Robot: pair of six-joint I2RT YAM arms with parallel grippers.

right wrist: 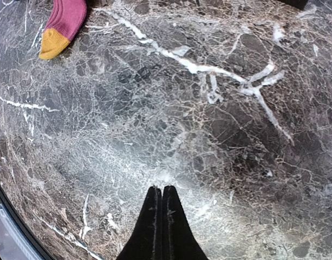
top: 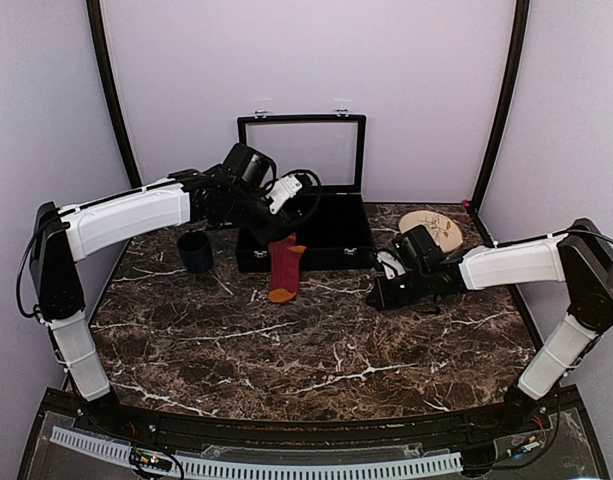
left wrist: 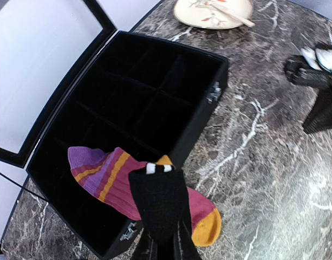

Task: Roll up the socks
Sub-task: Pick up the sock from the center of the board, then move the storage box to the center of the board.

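The maroon sock lay draped over the front wall of the open black box. Its purple-banded cuff was inside the box and its orange toe was down on the desk. In the left wrist view the black sock, with white stripes at its upper end, crossed over the maroon one toward 6 o'clock. The left fingers pinched it from below and were largely covered by its fabric.

Seen from above, both socks sat near the middle of the desk, at the left part of the box front, with the left arm reaching in from 9 o'clock. A dark blue cup stood upright at 9 o'clock from the maroon sock, apart from it. A plate lay at 2 o'clock from the sock, just past the right end of the box.

The right fingers were pressed together, low over bare marble at 3 o'clock from the socks and well apart from them. Whether their tips touched the desk could not be told. In the right wrist view the orange toe showed at 11 o'clock.
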